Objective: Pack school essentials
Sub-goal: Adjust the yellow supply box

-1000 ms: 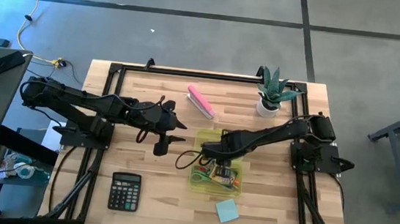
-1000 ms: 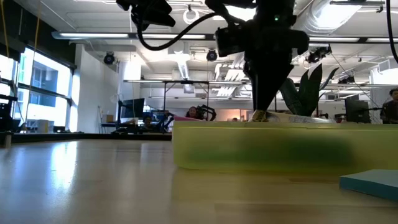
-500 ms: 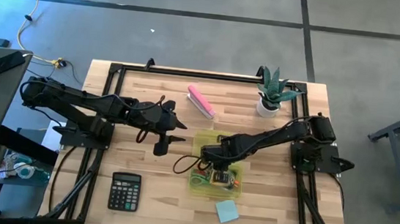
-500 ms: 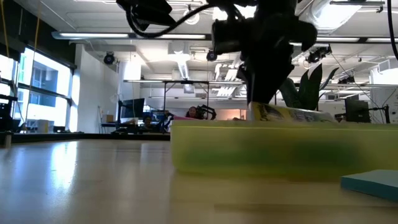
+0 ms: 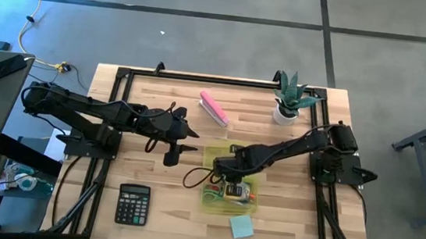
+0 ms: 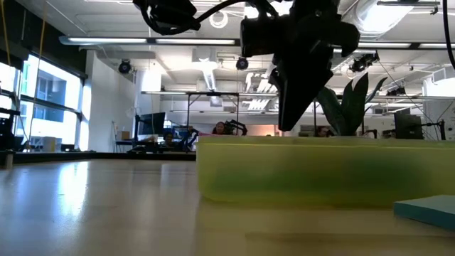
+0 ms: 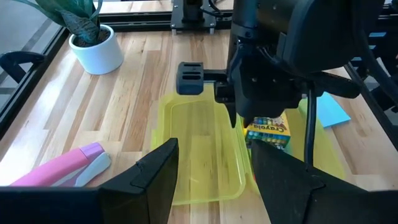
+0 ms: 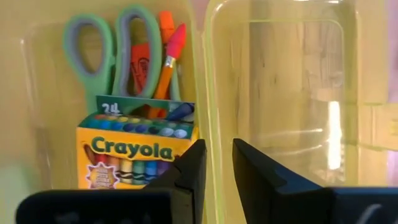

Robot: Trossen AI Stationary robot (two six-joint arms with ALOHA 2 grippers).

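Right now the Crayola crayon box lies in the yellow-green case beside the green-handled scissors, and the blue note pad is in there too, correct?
Not quite. The Crayola crayon box does lie in the yellow-green case beside the green-handled scissors, as the right wrist view shows. But the blue note pad is outside, on the table next to the case, as the high view shows.

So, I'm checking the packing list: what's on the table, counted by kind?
Clear yellow case: 1
Crayon box: 1
Green-handled scissors: 1
Orange-red pens: 2
Light blue note pad: 1
Black calculator: 1
Pink stapler: 1
Potted plant: 1
Total: 9
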